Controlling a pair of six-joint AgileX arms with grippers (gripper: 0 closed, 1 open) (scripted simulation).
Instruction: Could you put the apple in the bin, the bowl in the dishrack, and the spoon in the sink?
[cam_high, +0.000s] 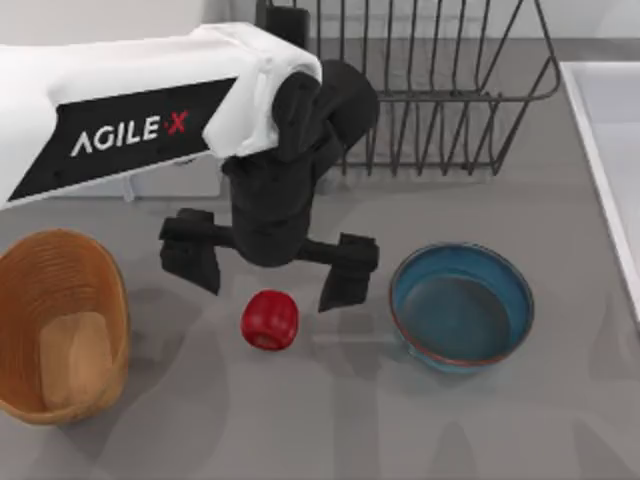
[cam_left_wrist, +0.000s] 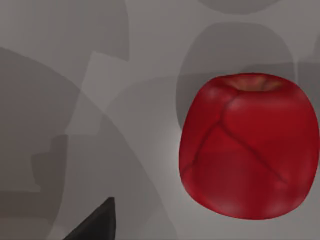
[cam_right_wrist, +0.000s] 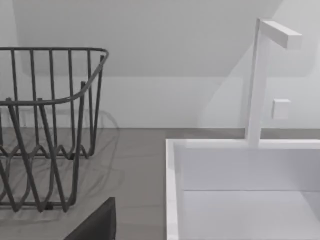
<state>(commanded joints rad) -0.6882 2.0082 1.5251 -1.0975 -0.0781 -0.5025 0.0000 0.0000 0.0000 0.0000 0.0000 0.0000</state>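
Apple (cam_high: 270, 320) sits on the surface (cam_high: 330, 430) under my left tool (cam_high: 268, 275), fingers spread wide, empty; bowl (cam_high: 461, 308) at three o'clock.

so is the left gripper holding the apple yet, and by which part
Nothing is held. The left gripper is open above the table, fingers spread wide, and the apple sits free on the table just beyond the fingertips.

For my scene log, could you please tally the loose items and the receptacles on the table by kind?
Fruit: 1, the apple
Tableware: 1, the bowl
Receptacles: 3, the bin, the dishrack, the sink
Total: 5
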